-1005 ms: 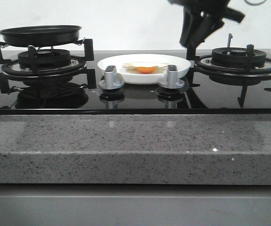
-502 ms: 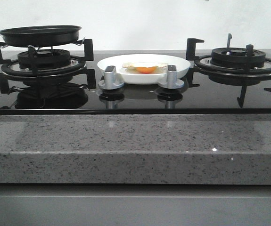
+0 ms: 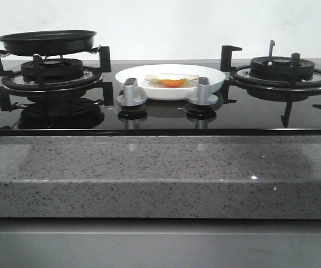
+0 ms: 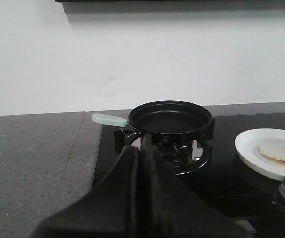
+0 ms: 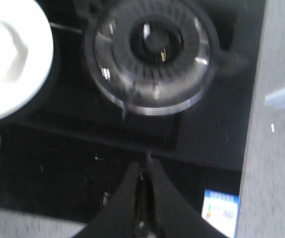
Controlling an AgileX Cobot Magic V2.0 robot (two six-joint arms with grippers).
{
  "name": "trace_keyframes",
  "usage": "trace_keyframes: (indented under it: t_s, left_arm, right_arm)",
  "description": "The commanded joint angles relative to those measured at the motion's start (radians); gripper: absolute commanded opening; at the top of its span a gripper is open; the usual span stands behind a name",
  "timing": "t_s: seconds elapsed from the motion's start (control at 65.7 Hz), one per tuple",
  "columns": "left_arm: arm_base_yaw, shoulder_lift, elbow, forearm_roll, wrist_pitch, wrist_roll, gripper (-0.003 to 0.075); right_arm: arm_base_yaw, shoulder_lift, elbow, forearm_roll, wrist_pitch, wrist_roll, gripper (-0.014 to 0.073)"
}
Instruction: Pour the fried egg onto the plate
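Front view: the egg (image 3: 173, 82) lies on the plate (image 3: 216, 78) between the burners, pan (image 3: 47, 41) on the left one; left wrist: left hand (image 4: 141, 163) clenched, empty; right wrist: right hand (image 5: 144, 168) clenched, empty, above the hob (image 5: 58, 163)

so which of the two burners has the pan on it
The left burner: the black pan sits on its grate, empty. The right burner is bare, and the plate between them holds the fried egg.
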Motion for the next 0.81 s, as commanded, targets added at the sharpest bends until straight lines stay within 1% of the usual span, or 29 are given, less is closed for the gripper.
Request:
trace_keyframes:
  t_s: [0.0,0.152,0.274,0.381,0.594,0.792]
  left_arm:
    - [-0.008,0.009,-0.025,-0.008,-0.088,-0.009,-0.0019]
    - [-0.008,0.009,-0.025,-0.008,-0.088,-0.009,-0.0019]
    - [-0.008,0.009,-0.025,-0.008,-0.088,-0.009,-0.0019]
    - [-0.008,0.009,-0.025,-0.008,-0.088,-0.009,-0.0019]
    - [-0.008,0.009,-0.025,-0.008,-0.087,-0.009,-0.0019]
    - [-0.008,0.009,-0.025,-0.008,-0.087,-0.009,-0.0019]
  right_arm:
    - [-0.004,-0.162,0.108,-0.029,-0.131,0.027,-0.0057]
    - [-0.004,-0.369,0.367,-0.029,-0.282,0.039,-0.0057]
    - [-0.004,-0.515,0.534,-0.029,-0.349,0.039,-0.0057]
    - [-0.004,-0.612,0.654,-0.029,-0.413,0.039,-0.0057]
    - [-0.004,-0.87,0.904,-0.029,-0.633,0.039,-0.0057]
    - [-0.004,-1.091,1.099,-0.029,-0.735,0.039,-0.0057]
